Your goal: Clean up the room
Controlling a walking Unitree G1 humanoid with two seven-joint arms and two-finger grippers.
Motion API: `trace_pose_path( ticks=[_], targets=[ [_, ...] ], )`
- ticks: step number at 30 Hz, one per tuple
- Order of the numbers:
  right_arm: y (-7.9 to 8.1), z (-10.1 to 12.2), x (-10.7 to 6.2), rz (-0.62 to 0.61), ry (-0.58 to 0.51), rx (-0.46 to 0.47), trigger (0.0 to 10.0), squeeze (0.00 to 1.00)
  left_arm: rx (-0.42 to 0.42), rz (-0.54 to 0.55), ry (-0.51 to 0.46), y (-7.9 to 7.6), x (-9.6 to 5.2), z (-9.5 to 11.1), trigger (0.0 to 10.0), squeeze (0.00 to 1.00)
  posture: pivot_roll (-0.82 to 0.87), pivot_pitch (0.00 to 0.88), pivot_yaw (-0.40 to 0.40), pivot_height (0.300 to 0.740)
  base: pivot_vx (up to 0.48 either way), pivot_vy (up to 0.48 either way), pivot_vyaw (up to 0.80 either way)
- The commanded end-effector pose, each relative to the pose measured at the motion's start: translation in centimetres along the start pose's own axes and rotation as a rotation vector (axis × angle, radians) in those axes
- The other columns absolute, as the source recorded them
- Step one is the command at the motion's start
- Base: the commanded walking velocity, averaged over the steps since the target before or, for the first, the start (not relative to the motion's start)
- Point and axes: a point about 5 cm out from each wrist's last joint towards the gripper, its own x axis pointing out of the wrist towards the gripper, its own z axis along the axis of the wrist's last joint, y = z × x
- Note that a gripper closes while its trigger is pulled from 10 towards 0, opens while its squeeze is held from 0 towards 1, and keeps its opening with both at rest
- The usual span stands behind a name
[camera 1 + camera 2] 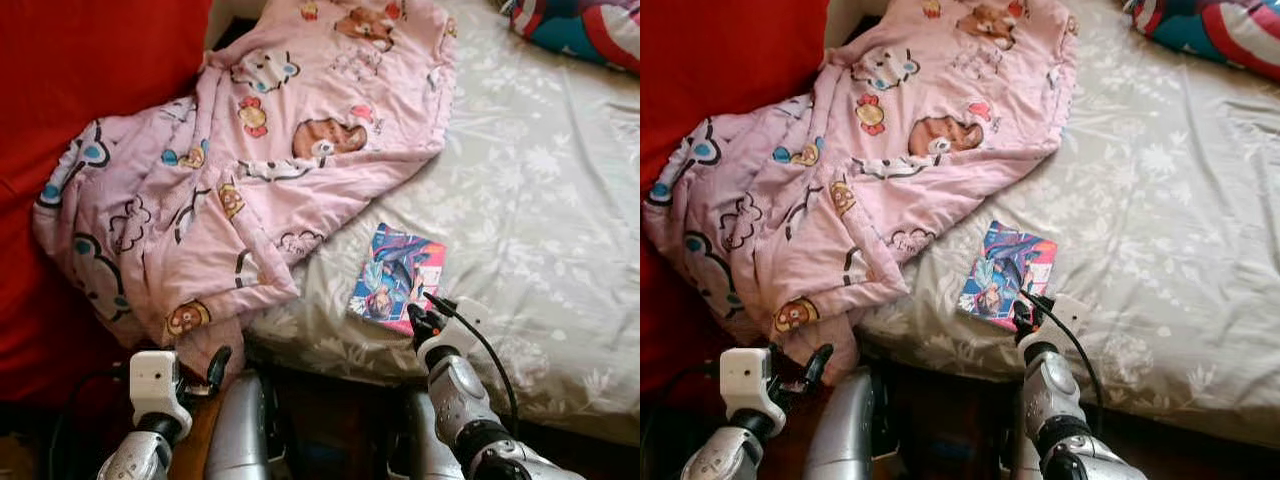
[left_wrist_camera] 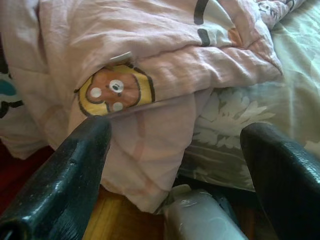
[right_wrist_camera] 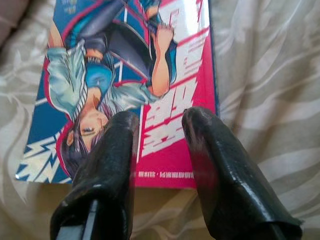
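1. Directly ahead of the right gripper (image 3: 160, 117), a comic book (image 1: 397, 277) lies flat on the grey floral bedsheet (image 1: 540, 200), its near short edge just under the black fingertips.
2. Seen from the right wrist, the fingers (image 3: 107, 165) stand slightly parted over the cover's pink lower corner, pinching nothing; whether they touch the cover is unclear.
3. Running away from the gripper, the book's long axis points up the bed, tilted a little away from the pink cartoon blanket (image 1: 250, 170) on the gripper's left.
4. Right beside that blanket's hanging corner, the left gripper (image 2: 175, 150) waits low by the bed edge, fingers spread wide and empty, facing the bear print.
5. Judged from these positions, the right arm is far nearer the book and looks set to take it by the near edge.
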Motion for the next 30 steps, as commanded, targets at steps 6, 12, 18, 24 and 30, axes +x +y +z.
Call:
trace_pose_path(
  ticks=[6,12,18,24,30],
  targets=[
    [-0.7,-0.1,-0.1,-0.046,0.008,0.018,10.0,0.0,0.035,-0.004,0.043,0.4,-0.8,-0.2,10.0,0.0,0.15,0.324,0.018,0.59,0.0,0.0,0.0],
    [-0.9,0.0,-0.1,-0.051,0.001,0.023,10.0,0.0,0.038,-0.003,0.051,0.5,-1.1,-0.3,10.0,0.0,0.15,0.331,0.025,0.59,0.0,0.0,0.0],
    [-1.8,-0.1,-0.5,-0.08,-0.019,0.03,10.0,0.0,0.038,-0.007,0.063,0.4,-1.2,-0.4,10.0,0.0,0.15,0.331,0.03,0.59,0.0,0.0,0.0],
    [-2.8,-0.3,-0.8,-0.116,-0.025,0.037,10.0,0.0,0.037,-0.011,0.069,0.4,-1.2,-0.3,10.0,0.0,0.15,0.332,0.033,0.59,0.0,0.0,0.0],
    [-2.9,-1.4,-1.1,-0.099,0.041,0.041,10.0,0.0,0.037,-0.012,0.069,0.3,-1.1,-0.2,10.0,0.0,0.15,0.335,0.036,0.59,0.0,0.0,0.0]
  ],
)
